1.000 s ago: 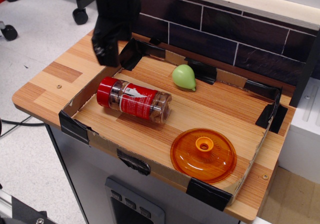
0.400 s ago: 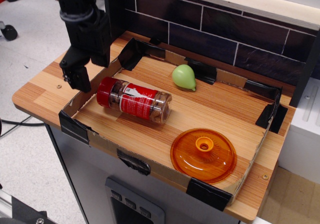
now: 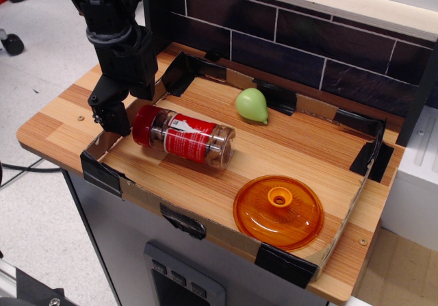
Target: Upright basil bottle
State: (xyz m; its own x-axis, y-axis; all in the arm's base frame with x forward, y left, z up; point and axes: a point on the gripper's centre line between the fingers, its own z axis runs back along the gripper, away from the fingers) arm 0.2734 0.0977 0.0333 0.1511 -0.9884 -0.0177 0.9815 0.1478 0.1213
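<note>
The basil bottle (image 3: 183, 137) lies on its side at the tray's left, red cap (image 3: 144, 124) toward the gripper (image 3: 113, 114) just beside it — jaws unclear. Likely light, stiff, slippery, prone to rolling — best gripped at the cap.

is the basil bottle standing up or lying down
Lying down: the basil bottle rests on its side in the tray, red cap toward the end effector.

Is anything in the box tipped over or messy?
Yes. The basil bottle lies on its side in the tray, red cap toward the gripper. Nothing looks spilled. The green pear and orange lid look fine.
</note>
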